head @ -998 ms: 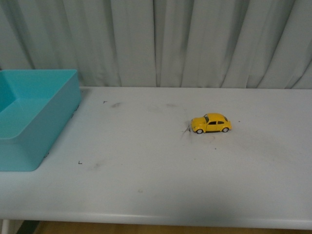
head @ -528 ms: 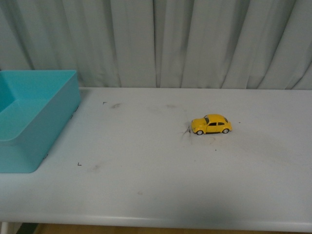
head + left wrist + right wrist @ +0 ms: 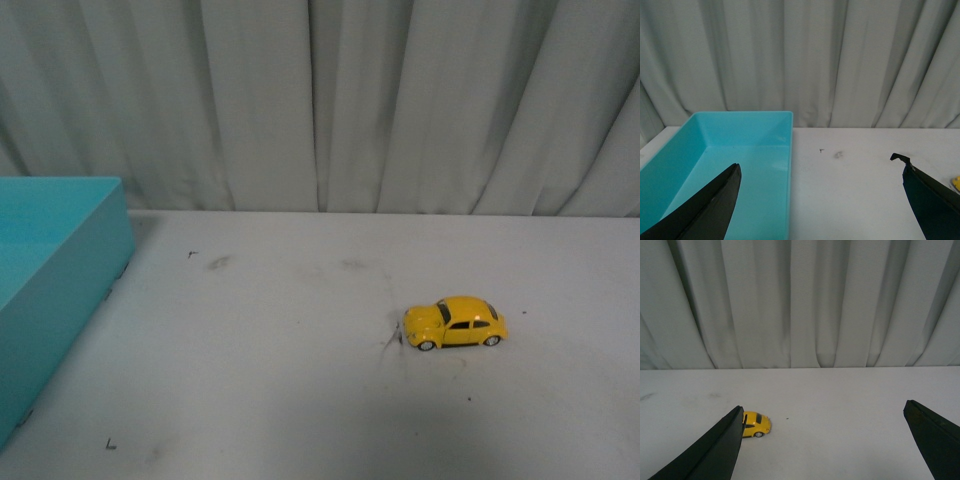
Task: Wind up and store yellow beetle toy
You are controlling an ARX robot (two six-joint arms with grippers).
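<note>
The yellow beetle toy [image 3: 456,323] stands on its wheels on the white table [image 3: 300,400], right of the middle, side-on, next to a small dark scuff. In the right wrist view the toy [image 3: 757,423] is partly hidden behind one black finger [image 3: 715,455]. My right gripper [image 3: 824,407] is open and empty, above the table and short of the toy. My left gripper [image 3: 816,164] is open and empty, above the table beside the teal bin [image 3: 789,150]. A sliver of the toy shows at the left wrist view's edge [image 3: 956,184]. Neither gripper shows in the front view.
The teal bin [image 3: 60,270] stands open and empty at the table's left side. A grey pleated curtain [image 3: 320,100] hangs right behind the table's far edge. Small dark marks [image 3: 218,262] dot the tabletop.
The front view has shifted: the toy and the bin show lower and larger, and more curtain is in view. The toy stays by the same scuff.
</note>
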